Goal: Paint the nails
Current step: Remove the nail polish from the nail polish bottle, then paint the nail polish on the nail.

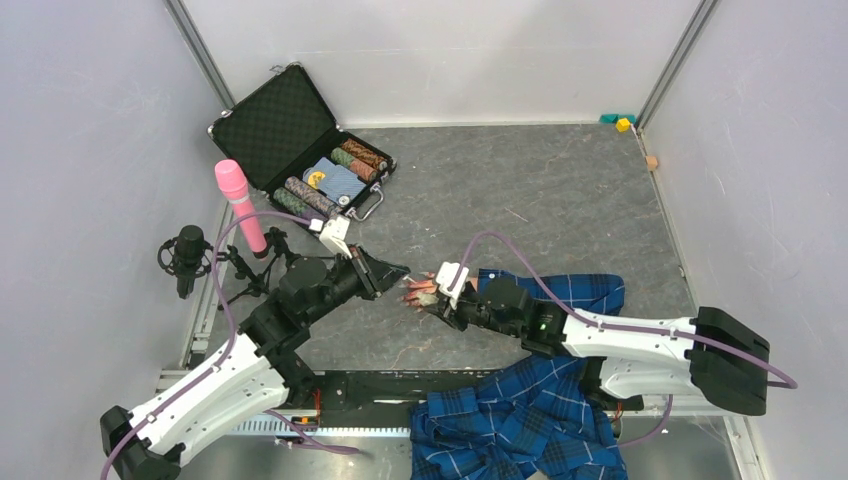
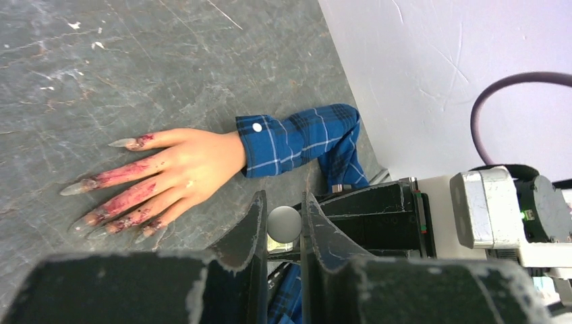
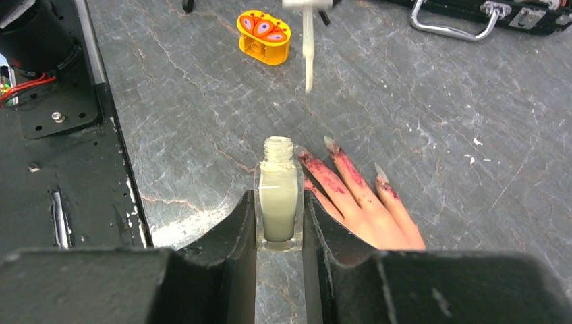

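The long, pointed nails (image 2: 123,142) of a mannequin hand (image 2: 195,162) lay flat on the grey worktop (image 1: 560,190), near its front edge and between the two arms. The fingers (image 2: 135,192) were streaked dark red up to the pale tips. A blue plaid sleeve (image 2: 297,138) with a white button covered the wrist.

In the air above the fingers, the right jaws were clamped on a small clear bottle (image 3: 278,202) of pale liquid, upright and uncapped (its neck looked crusted). The left jaws were closed on the bottle's white cap (image 2: 284,223). The brush stem (image 3: 308,54) below the cap hung in the air beyond the bottle, apart from its neck and from the nails.

Farther out, a yellow-and-orange butterfly-shaped toy (image 3: 264,36) sat on the worktop. An open black case (image 1: 290,130) holding rows of chips stood at the far left, with a pink microphone (image 1: 240,205) and a black one (image 1: 185,255) near it. More plaid cloth (image 1: 520,420) spilled over the front edge below the right arm.
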`<state>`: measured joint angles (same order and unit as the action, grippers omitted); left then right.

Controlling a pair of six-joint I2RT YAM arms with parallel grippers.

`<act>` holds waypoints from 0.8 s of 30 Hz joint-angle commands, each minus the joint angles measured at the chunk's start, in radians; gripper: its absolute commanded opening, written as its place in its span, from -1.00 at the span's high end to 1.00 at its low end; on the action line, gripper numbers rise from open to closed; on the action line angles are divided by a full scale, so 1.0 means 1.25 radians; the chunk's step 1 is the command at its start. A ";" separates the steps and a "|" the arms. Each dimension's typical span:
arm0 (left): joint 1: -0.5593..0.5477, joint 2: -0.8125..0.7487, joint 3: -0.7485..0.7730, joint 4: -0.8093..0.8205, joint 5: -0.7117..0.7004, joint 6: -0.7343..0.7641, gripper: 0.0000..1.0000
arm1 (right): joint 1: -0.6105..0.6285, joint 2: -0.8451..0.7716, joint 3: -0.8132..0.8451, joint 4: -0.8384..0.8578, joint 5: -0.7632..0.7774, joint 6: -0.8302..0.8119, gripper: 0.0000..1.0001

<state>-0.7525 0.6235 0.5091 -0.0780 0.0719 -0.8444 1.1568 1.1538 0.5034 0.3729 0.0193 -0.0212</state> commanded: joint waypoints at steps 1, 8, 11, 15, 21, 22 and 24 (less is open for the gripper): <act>0.003 -0.023 -0.011 -0.038 -0.113 0.021 0.96 | 0.003 -0.045 -0.027 0.023 0.058 0.016 1.00; 0.006 -0.019 -0.102 -0.031 -0.207 -0.017 0.96 | -0.029 -0.117 -0.081 -0.028 0.214 0.083 1.00; 0.007 -0.009 -0.137 -0.002 -0.230 -0.026 0.96 | -0.046 -0.147 -0.105 -0.031 0.269 0.112 1.00; 0.009 0.029 -0.172 0.047 -0.245 -0.026 0.96 | -0.055 -0.170 -0.120 -0.031 0.329 0.131 1.00; 0.012 0.107 -0.206 0.133 -0.237 -0.036 0.96 | -0.056 -0.177 -0.126 -0.026 0.374 0.145 1.00; 0.012 0.116 -0.208 0.145 -0.237 -0.033 0.96 | -0.057 -0.176 -0.126 -0.025 0.375 0.147 1.00; 0.012 0.135 -0.214 0.161 -0.237 -0.022 0.96 | -0.057 -0.173 -0.127 -0.026 0.377 0.147 1.00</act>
<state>-0.7452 0.7628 0.2531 0.0036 -0.1928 -0.8585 1.0901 0.9501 0.3470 0.3096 0.4385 0.1402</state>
